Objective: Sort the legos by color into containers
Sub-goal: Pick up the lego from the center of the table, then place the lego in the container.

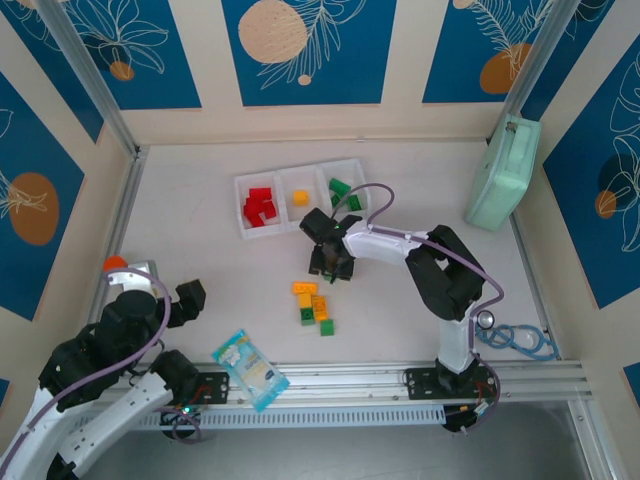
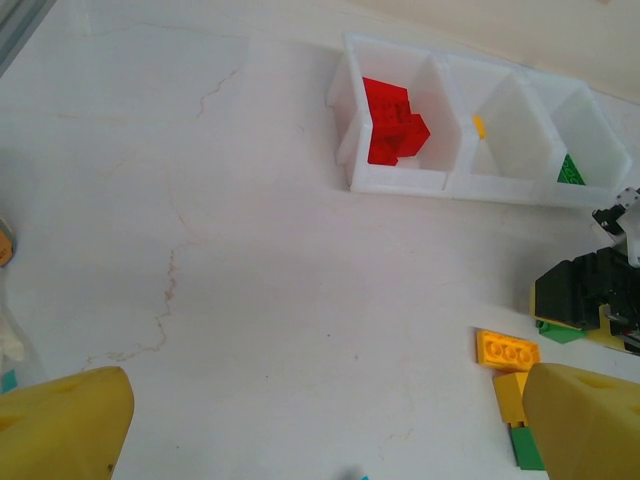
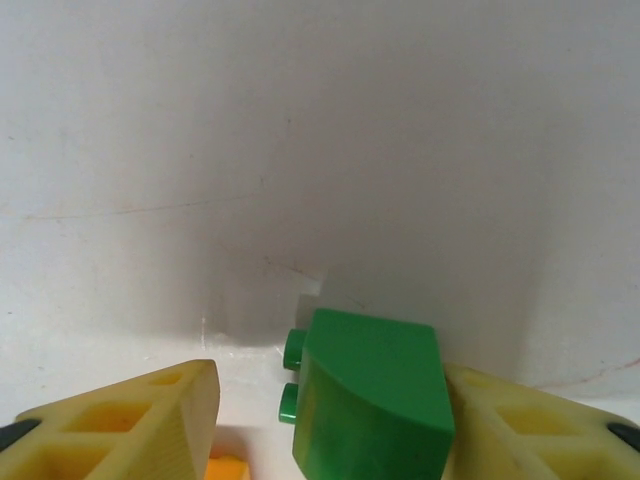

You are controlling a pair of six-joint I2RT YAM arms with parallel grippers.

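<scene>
No text, label, brand or number can be read in these pictures. The blue-and-white packet [image 1: 250, 368] at the near edge of the surface [image 1: 200, 250] has a printed face, but the print is too small and blurred to make out any word.
</scene>
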